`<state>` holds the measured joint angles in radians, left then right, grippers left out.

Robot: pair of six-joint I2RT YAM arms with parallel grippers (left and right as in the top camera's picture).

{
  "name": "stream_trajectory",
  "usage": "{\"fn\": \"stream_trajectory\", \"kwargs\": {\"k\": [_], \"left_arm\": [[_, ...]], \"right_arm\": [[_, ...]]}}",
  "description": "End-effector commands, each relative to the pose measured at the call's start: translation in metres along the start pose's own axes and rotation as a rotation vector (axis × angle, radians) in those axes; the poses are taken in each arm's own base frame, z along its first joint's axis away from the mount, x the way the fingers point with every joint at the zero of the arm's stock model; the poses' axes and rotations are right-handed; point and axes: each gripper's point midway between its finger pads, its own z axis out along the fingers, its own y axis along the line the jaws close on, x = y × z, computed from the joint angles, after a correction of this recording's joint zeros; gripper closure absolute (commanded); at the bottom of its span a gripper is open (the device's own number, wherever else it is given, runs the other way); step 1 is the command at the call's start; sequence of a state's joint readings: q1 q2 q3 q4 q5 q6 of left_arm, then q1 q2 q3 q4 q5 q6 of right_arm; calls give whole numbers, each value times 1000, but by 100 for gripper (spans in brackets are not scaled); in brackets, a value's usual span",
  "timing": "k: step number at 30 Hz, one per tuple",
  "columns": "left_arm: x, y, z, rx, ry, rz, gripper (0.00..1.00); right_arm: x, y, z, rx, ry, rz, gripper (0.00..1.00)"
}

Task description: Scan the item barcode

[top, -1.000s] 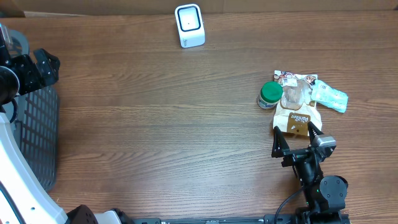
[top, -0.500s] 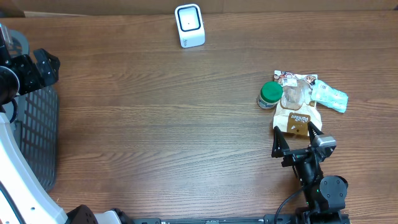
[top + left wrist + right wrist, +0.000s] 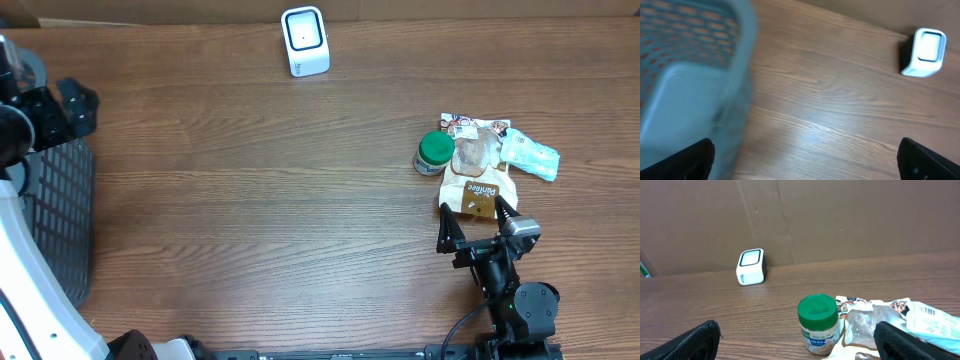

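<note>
Gaping wide and empty, right tool (image 3: pixel 471 208) low by the pouch (image 3: pixel 482 188), left tool (image 3: pixel 807 162) seemingly beside the basket (image 3: pixel 685 60).

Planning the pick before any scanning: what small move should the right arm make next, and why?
Probably ease the open right gripper forward and down over the brown pouch. The pouch lies just ahead of the jaws, and nothing is held yet to carry to the white scanner.
</note>
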<state>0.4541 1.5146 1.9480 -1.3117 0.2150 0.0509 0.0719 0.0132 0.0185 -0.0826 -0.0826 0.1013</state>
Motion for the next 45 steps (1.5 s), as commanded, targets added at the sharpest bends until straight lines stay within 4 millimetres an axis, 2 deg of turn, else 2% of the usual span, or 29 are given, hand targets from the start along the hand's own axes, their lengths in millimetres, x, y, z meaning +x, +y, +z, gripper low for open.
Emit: {"fn": "stream_trajectory", "kwargs": {"k": [1,4,6,7,9,11,15,22,25,28,30,31,36,45], "left_arm": [[0,-41,-11,80,-28,72,1],[7,-79,-22,151,-39,154,0],[19,-102,-27,200,-33,207,1],[35,-116,-26,233,-14,243,0],[60,-123,-23,251,24,274,0],[88,-110,-18,194,58,297,0],[113,-95,-5,148,-7,299,0],[102,-98,3,165,-463,402,0],[108,-96,5,153,-612,456,0],[124,-92,9,135,-699,503,1],[137,-89,14,121,-734,539,0],[150,-86,20,108,-754,570,0],[179,-77,37,75,-770,608,0],[199,-67,51,34,-842,606,0]], "right_arm": [[1,0,0,-2,-5,2,0],[1,0,0,-2,-5,2,0],[1,0,0,-2,-5,2,0],[1,0,0,-2,-5,2,0],[1,0,0,-2,-5,2,0],[1,0,0,-2,-5,2,0],[1,0,0,-2,-5,2,0],[1,0,0,-2,-5,2,0],[1,0,0,-2,-5,2,0],[1,0,0,-2,-5,2,0],[1,0,0,-2,-5,2,0],[1,0,0,-2,-5,2,0],[1,0,0,-2,-5,2,0],[1,0,0,-2,-5,2,0]]}}
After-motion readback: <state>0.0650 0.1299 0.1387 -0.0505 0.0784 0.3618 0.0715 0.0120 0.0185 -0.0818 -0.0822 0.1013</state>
